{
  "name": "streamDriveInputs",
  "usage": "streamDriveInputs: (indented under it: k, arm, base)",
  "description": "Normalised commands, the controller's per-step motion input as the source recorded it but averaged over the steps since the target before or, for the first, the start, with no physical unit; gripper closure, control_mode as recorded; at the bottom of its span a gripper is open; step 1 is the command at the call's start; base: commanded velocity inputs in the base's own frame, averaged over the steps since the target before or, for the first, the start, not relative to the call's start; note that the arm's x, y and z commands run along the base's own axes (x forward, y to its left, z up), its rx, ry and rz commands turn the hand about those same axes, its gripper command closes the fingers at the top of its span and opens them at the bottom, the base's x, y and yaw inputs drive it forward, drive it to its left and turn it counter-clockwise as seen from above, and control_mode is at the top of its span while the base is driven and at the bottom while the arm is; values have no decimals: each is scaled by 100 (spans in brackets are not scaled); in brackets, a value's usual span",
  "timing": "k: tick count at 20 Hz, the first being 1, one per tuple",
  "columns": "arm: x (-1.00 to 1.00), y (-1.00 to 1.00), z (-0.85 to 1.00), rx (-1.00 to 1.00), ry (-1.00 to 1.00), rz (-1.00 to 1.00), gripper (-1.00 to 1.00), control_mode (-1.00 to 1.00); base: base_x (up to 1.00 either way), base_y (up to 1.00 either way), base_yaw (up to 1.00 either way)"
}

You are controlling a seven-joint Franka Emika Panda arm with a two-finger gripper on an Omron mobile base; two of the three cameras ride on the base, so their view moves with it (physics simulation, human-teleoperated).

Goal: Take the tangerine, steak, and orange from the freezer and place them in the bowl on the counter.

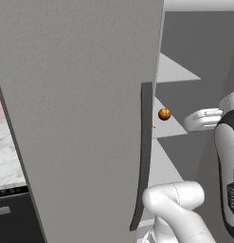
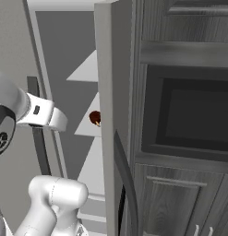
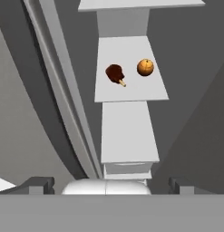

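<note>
The freezer stands open, its grey door (image 1: 80, 95) swung wide with the dark handle (image 1: 145, 156) along its edge. On a middle pale shelf (image 3: 131, 90) lie the dark maroon steak (image 3: 114, 72) (image 2: 94, 118) and, just to its right, one round orange-brown fruit (image 3: 145, 67) (image 1: 164, 114). I cannot tell whether that fruit is the orange or the tangerine; the other one is out of view. My gripper (image 3: 111, 186) is open with nothing between its fingertips (image 3: 38, 183), well short of the shelf and pointing at it. The bowl is out of view.
A strip of the white marble counter (image 1: 7, 156) shows left of the door. Dark wood-grain cabinets (image 2: 180, 193) with a built-in dark appliance (image 2: 194, 115) stand right of the freezer. A second grey door (image 2: 111, 92) with a handle (image 2: 127, 184) sits close on the right.
</note>
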Motion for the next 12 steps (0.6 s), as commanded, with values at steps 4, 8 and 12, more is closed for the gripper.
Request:
streamDriveInputs:
  k: [4,8,12]
  arm:
    - [42,-46,-26,0,-1,6,-100,-100]
    - [39,-19,-37,0,-3,7,-100,-100]
    - [45,-4,-41,0,-3,4,-100,-100]
  base:
    - [0,0,0]
    - [0,0,0]
    - [0,0,0]
